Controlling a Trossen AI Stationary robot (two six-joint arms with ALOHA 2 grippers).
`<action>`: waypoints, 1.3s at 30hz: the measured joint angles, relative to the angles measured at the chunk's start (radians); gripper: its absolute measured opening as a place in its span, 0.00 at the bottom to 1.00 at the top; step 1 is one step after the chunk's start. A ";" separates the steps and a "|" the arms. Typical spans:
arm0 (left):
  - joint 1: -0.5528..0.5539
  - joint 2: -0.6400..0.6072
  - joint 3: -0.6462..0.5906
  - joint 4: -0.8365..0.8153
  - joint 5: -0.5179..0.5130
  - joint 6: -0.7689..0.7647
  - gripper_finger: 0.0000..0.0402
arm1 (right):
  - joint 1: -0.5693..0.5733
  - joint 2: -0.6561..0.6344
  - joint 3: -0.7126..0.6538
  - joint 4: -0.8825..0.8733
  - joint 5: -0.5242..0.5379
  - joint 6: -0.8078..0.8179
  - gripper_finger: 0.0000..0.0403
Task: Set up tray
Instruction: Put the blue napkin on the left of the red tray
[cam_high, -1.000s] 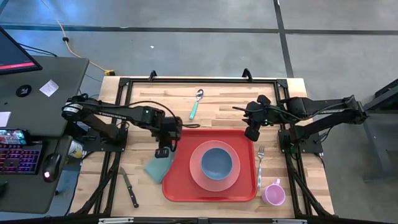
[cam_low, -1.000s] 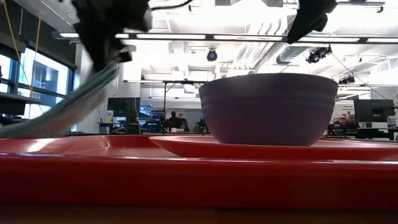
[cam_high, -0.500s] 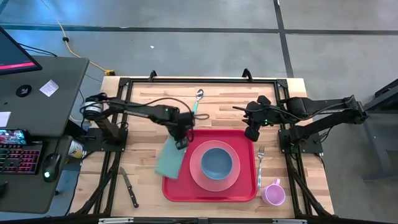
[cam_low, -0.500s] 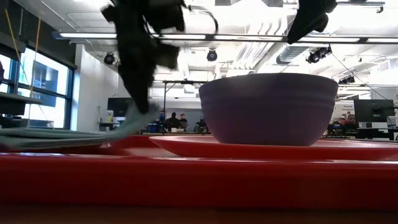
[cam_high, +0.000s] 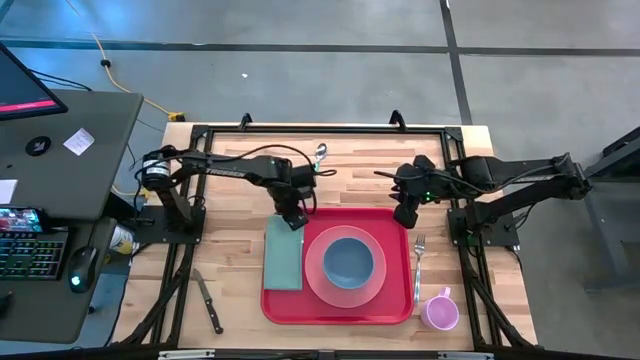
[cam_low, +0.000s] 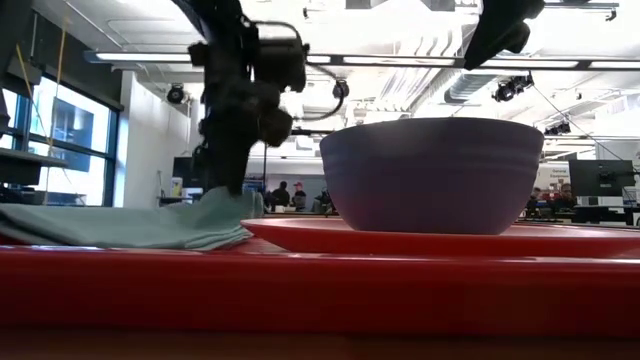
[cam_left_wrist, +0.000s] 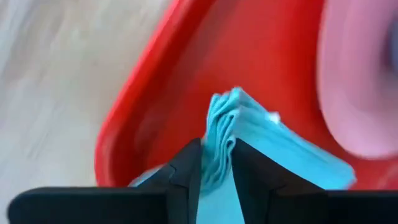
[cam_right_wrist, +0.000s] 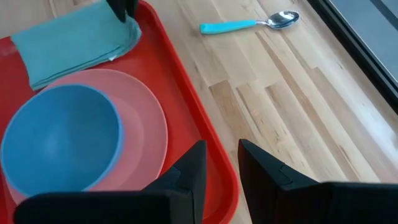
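Starting at your left, the knife (cam_high: 208, 299) lies on the bare desk (cam_high: 225, 245) outside the tray, not yet dealt with. Next comes the change that matters: a second ago the teal napkin (cam_high: 283, 253) hung crumpled off the tray's left edge, and now it lies flat inside the red tray (cam_high: 338, 310), along its left side and just beside the pink plate (cam_high: 316, 281). The left claw (cam_high: 292, 217) is down at the napkin's far end, and your left wrist view shows its fingers partly open, letting go of the bunched folds of cloth, so the napkin is placed and being released. In the tray's middle, the blue bowl (cam_high: 348, 259) sits on the plate, unmoved. The tray itself rests at the desk's centre, towards the near edge. Behind it the spoon (cam_high: 316, 164) lies on the wood. To the right, the right claw (cam_high: 405, 214) waits above the tray's far right corner, fingers a little apart and holding nothing. The fork (cam_high: 418, 265) lies just off the tray's right rim and the pink mug (cam_high: 439, 311) stands near its near right corner. You likely have cutlery and mug left to bring in.
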 joint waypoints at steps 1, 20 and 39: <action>-0.004 -0.003 0.019 -0.009 0.002 0.008 0.31 | 0.000 0.000 0.000 0.000 0.002 0.000 0.18; -0.066 -0.002 0.221 -0.332 -0.047 0.225 0.23 | 0.000 0.000 0.000 -0.004 0.089 -0.019 0.18; -0.240 0.000 -0.066 0.162 0.015 -0.095 0.11 | 0.001 0.000 0.000 -0.028 0.033 -0.048 0.18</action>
